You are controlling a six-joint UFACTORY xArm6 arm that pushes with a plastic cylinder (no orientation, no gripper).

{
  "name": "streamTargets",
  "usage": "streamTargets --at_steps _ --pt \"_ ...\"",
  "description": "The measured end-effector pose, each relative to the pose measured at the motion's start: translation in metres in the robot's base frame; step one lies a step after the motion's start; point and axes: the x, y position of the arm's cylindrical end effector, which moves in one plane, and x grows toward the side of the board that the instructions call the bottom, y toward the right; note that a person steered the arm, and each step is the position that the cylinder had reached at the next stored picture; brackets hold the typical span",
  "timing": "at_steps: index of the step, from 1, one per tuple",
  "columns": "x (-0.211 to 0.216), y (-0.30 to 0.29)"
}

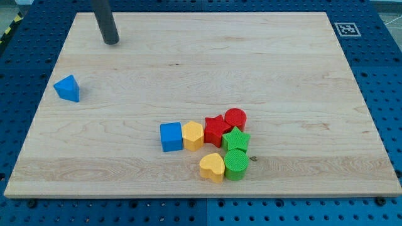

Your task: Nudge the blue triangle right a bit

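Note:
The blue triangle (67, 88) lies near the left edge of the wooden board (282, 69), on its own. My tip (111, 42) rests on the board near the view's top left, above and to the right of the blue triangle, well apart from it. The dark rod rises from the tip out of the top of the view.
A cluster sits at the lower middle: blue cube (171, 137), yellow hexagon (193, 135), red star (217, 130), red cylinder (235, 118), green star (236, 140), green cylinder (236, 164), yellow heart (212, 167). A marker tag (346, 29) lies beyond the board's top right corner.

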Motion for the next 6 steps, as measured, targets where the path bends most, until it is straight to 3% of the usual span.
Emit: streamTargets --at_steps 2,4,6 --pt "0.027 -0.103" --pt "0.031 -0.103" --pt "0.121 -0.104"
